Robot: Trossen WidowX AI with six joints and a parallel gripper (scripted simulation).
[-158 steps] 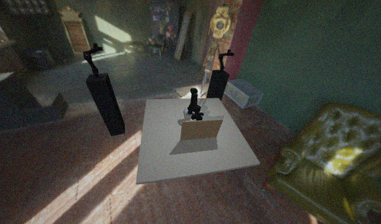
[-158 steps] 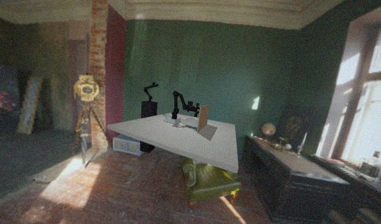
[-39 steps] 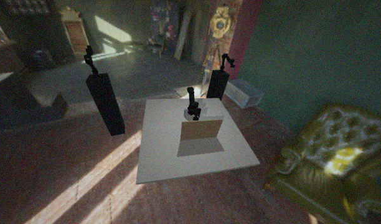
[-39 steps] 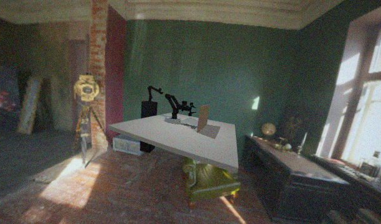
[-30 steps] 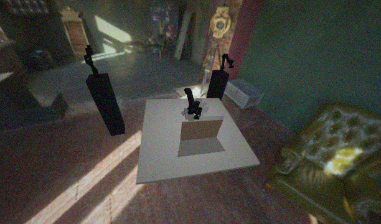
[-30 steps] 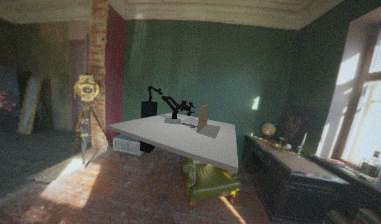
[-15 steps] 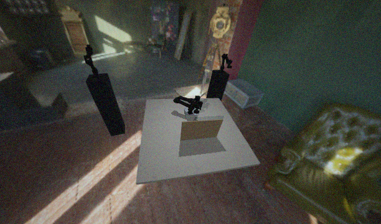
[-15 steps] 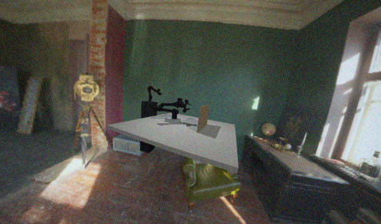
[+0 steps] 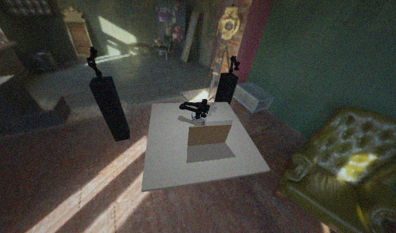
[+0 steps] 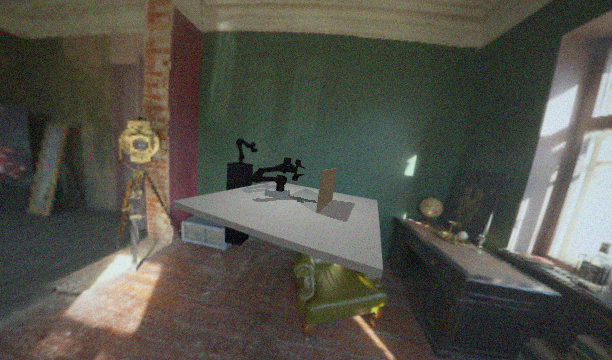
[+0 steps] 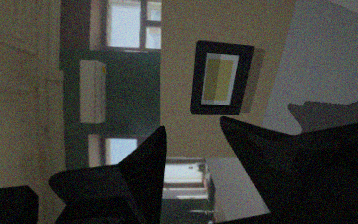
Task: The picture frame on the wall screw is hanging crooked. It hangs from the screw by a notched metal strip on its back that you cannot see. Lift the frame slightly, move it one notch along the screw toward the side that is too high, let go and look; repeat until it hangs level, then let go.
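The black picture frame (image 11: 198, 80) hangs on the face of the upright tan panel (image 9: 208, 135) (image 10: 326, 191) (image 11: 180, 95). In the wrist view, which is turned on its side, its edges run close to parallel with the panel's edges; I see no clear tilt. Its picture is yellow with a pale border, and a shadow lies beside it. The screw and the notched strip are hidden, and the top and exterior views miss the frame. My gripper (image 10: 302, 170) (image 11: 192, 125) is open and empty, back from the panel and apart from the frame.
The panel stands on the white table (image 9: 167, 162) (image 10: 286, 227). Two black pedestals (image 9: 109, 108) (image 9: 226, 87) with small black arms stand beyond the table. A green armchair (image 9: 356, 162) (image 10: 341, 295) is near the table.
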